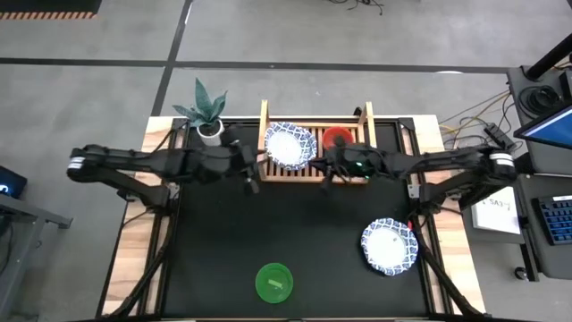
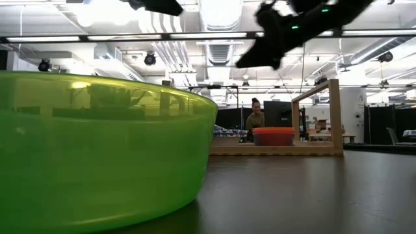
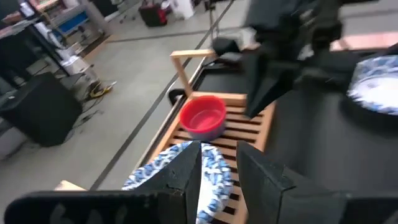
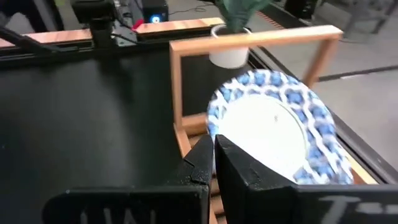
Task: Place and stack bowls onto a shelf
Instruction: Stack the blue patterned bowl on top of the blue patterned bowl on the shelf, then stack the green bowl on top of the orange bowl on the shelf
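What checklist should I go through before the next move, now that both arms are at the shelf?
1. Blue-rimmed bowl sits on the shelf: ok, at its left end.
2. Red bowl on the shelf: ok, at the right end, apart from the blue-rimmed bowl.
3. Left gripper empty: ok, its fingers are apart with nothing between them, just above the blue-rimmed bowl.
4. Right gripper empty: ok, shut with nothing between its fingers.
5. Bowls still to collect: not ok, a second blue-rimmed bowl and the green bowl remain on the black mat.
6. Plant pot clear of the left arm: cannot tell, it stands very close.
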